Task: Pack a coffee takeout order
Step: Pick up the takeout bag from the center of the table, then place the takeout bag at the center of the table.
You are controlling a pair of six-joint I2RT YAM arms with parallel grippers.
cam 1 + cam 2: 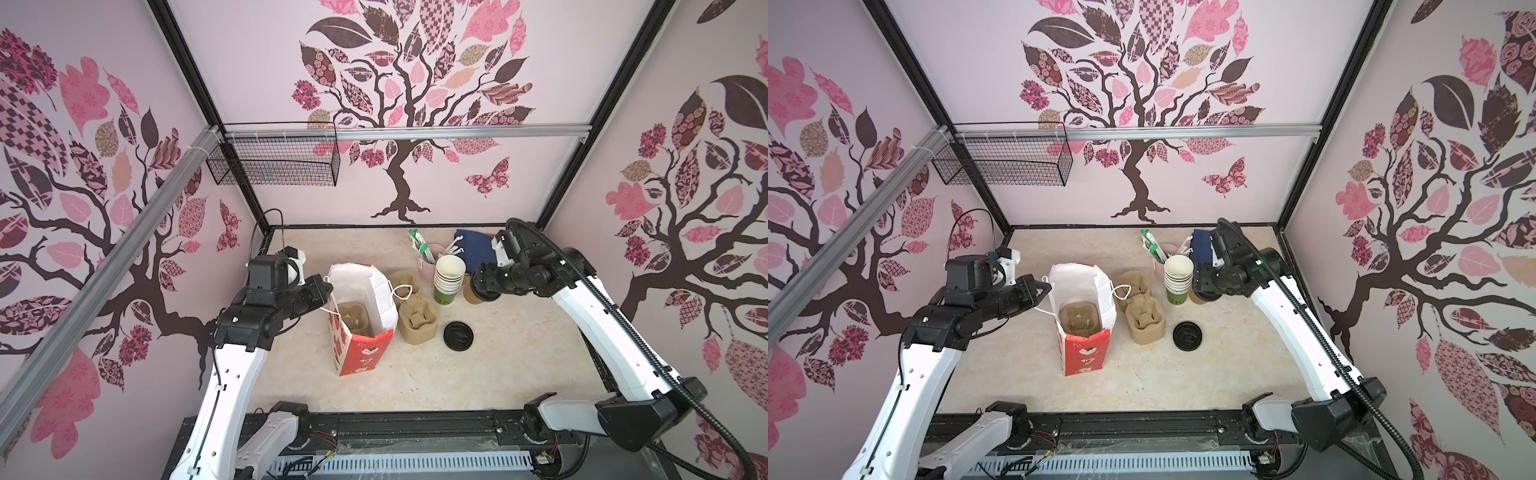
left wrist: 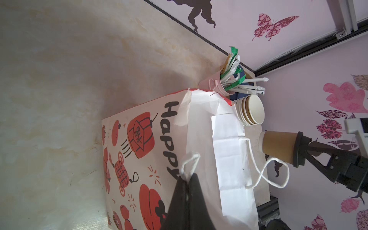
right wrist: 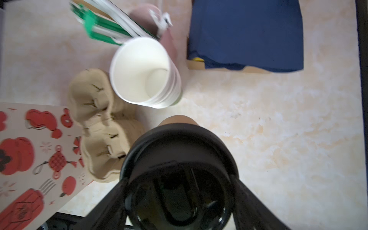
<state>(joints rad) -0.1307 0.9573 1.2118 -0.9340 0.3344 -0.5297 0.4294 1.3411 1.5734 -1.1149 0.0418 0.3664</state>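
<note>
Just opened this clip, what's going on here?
The left gripper is shut on the white cord handle of the red-and-white paper bag, which stands open with a pulp carrier at its bottom. The right gripper grips a brown cup by its black lid, beside the stack of lidless cups; it is not in the bag yet.

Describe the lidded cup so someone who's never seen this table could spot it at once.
Start at the red-and-white paper bag standing mid-table, look past the tan carriers to the tall stack of open cups. Right beside that stack, on the right arm's side, is the brown paper cup, clamped in the right gripper. It alone wears a black lid; the stacked cups are lidless.
</note>
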